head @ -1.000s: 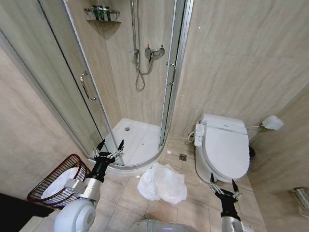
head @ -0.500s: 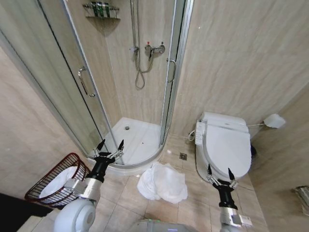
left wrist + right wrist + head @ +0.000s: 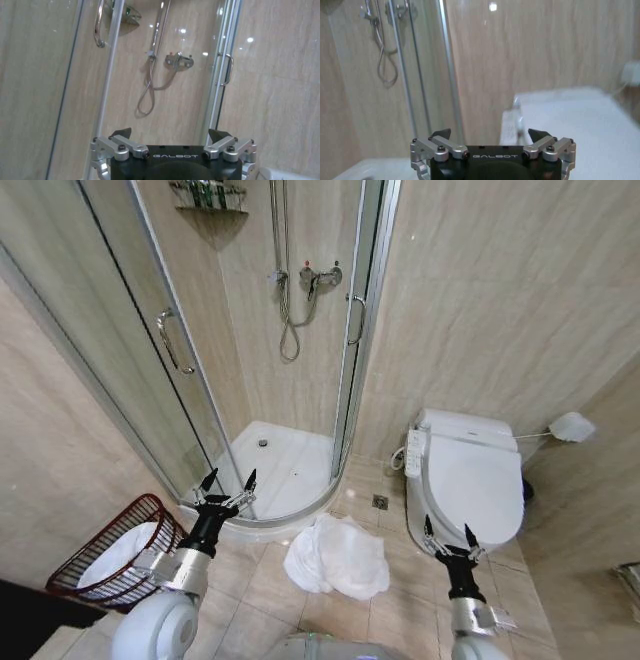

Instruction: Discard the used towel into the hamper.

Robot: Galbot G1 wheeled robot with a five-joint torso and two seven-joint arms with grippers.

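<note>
1. Down on the tiled floor, a crumpled white towel lies in a heap between the curved shower tray and the toilet, touching neither gripper.
2. Off to the robot's left, the hamper, a reddish-brown wire basket, sits tilted near the glass shower wall, with white cloth already showing inside it; it is well apart from the towel on the floor.
3. The left gripper is held up in front of the shower tray's rim, pointing forward, its two dark fingers spread apart with nothing between them. In the left wrist view the same gripper shows its fingertips wide apart against the shower hose and mixer tap.
4. The right gripper points forward beside the front edge of the toilet lid, to the right of the towel; its fingers are also apart and empty. In the right wrist view that gripper shows parted tips before the shower door frame and the blurred white toilet.
5. Both grippers are clear of the towel and the hamper.
</note>
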